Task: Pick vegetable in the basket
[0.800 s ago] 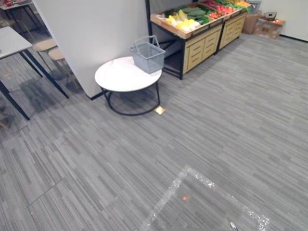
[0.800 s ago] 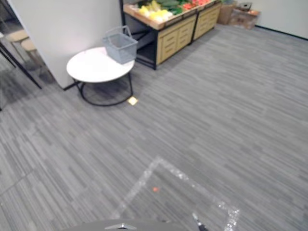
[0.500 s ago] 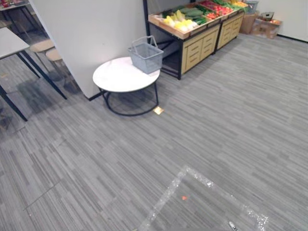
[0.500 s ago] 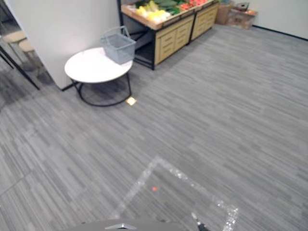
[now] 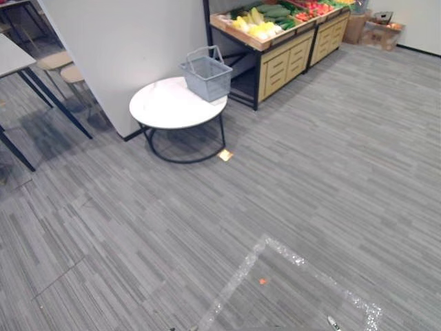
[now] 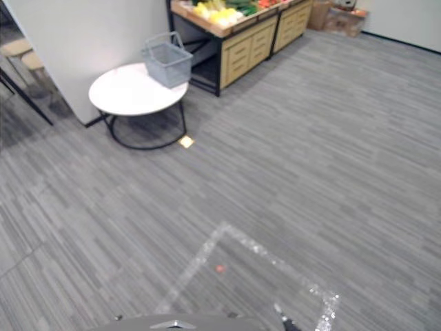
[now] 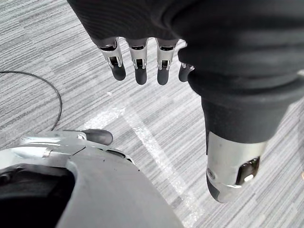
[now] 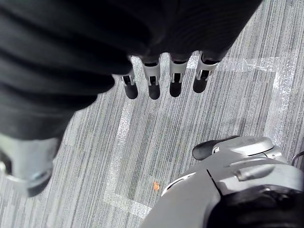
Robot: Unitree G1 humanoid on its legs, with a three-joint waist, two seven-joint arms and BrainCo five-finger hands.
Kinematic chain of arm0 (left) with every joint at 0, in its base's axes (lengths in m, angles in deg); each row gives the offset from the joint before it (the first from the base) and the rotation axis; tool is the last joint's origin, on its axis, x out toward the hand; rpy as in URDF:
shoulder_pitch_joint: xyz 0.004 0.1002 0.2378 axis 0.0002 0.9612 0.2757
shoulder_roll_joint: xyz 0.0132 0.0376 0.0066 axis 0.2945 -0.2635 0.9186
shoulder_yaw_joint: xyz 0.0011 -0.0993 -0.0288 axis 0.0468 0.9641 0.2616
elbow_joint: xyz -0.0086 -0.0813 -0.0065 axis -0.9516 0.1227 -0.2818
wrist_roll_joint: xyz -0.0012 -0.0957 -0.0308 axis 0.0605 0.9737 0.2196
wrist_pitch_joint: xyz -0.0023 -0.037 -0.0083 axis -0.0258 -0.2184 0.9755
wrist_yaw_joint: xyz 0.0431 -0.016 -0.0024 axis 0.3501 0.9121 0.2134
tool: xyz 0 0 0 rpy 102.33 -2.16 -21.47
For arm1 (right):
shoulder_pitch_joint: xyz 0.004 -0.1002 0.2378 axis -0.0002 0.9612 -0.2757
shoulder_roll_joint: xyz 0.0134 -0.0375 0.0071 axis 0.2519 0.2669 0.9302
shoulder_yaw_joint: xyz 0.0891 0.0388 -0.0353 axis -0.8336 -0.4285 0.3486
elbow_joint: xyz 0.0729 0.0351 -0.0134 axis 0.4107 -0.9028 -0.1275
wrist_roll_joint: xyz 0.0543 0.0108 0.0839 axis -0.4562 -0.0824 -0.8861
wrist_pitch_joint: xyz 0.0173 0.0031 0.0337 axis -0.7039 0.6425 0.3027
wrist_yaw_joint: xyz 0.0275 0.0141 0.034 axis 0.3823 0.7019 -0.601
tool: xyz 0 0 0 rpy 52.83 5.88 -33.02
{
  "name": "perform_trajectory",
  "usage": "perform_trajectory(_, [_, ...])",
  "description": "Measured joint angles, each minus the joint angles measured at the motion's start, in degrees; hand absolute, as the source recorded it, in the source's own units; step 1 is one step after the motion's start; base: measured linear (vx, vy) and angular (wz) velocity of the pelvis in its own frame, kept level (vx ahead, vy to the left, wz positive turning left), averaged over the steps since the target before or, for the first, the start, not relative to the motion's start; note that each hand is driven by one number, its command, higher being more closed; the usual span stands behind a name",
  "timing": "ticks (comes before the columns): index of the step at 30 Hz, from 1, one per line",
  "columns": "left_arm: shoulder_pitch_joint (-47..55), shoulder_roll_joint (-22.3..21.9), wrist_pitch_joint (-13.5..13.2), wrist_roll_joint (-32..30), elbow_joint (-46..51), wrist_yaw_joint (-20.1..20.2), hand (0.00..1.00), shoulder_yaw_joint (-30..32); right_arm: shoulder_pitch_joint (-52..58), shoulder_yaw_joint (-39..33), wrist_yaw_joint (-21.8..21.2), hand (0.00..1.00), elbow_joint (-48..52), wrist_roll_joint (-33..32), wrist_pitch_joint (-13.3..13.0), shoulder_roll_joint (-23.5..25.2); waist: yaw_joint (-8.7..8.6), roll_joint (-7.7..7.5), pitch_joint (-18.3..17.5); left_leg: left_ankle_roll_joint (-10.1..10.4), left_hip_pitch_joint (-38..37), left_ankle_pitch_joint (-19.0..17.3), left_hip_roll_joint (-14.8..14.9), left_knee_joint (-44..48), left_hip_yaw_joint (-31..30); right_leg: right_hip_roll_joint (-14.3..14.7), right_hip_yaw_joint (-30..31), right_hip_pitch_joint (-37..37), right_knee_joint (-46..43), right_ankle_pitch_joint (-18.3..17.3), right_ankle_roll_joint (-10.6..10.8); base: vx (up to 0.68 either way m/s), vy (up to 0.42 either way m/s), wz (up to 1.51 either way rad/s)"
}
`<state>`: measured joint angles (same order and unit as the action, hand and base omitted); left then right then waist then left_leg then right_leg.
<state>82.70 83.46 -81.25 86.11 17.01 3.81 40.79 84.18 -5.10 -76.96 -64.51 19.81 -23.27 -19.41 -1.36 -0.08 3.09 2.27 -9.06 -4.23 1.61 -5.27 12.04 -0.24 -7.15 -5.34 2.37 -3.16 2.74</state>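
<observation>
the grey basket sat empty on the round white table, at the table's far edge on the side nearest the wooden produce stand, its handle raised. the vegetables lay packed on top of that stand, just beyond the table, with none of them in the basket. both hands were well apart from the table, hanging over the carpet: the left hand and the right hand each had fingers straight and relaxed, pointing at the floor, with nothing in them.

the whole approach was not yet done, so most of the risk lay there. the white partition stood tight against the table's left side, and the table's dark ring base reached out low. a path cut too close could likely clip either and shake the light basket off its edge. the produce looked crowded, so a loose pinch might drag neighbours out or drop the piece between stand and table. the raised handle could catch a wrist on the way in and tip the basket. releasing from too high might skid it off the table.
</observation>
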Motion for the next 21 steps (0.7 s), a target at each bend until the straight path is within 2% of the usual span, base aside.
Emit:
perform_trajectory(14, [-0.6,0.0,0.0,0.0,0.0,-0.5,0.0,0.7,-0.6,-0.5,0.0,0.0,0.2,0.0,0.0,0.2,-0.04,0.17,0.3,0.7,0.8,-0.5,0.3,0.0,1.8,0.4,1.2,0.5,0.9,0.0,0.0,0.01,-0.03,-0.05])
perform_trajectory(18, [-1.8,-0.2,0.0,0.1,0.4,-0.7,0.0,1.7,-2.1,-0.1,-0.1,0.0,0.5,0.0,0.0,-0.4,0.05,0.49,1.9,1.3,1.2,-0.8,1.1,0.2,4.0,1.1,2.8,3.2,-1.8,-0.4,-0.5,0.01,-0.035,-0.26])
perform_trajectory(19, [-2.0,-0.1,0.0,0.1,0.7,-0.7,0.0,2.6,-3.1,0.3,-0.1,0.0,0.5,0.0,0.0,-0.2,0.06,0.13,2.6,2.0,2.3,-1.4,1.4,2.1,5.3,1.2,3.3,5.2,-4.6,-1.4,-1.5,0.0,-0.041,-0.48])
perform_trajectory(20, [-2.2,0.2,0.1,0.1,0.8,-0.7,0.0,3.2,-3.6,0.5,-0.1,0.0,0.6,0.0,-0.1,0.1,-0.01,-0.49,2.9,2.9,3.3,-2.0,1.5,4.2,5.9,1.0,3.5,6.2,-6.3,-2.2,-1.6,-0.01,-0.086,-0.34])
perform_trajectory(21, [-3.1,0.7,0.1,0.2,1.1,-0.9,0.0,3.7,-3.8,0.9,-0.1,0.0,0.6,0.0,-0.4,0.6,-0.02,-1.35,3.9,3.7,6.4,-3.8,2.1,11.0,7.0,0.4,4.0,7.5,-8.9,-3.8,-2.2,-0.02,-0.153,-0.13])
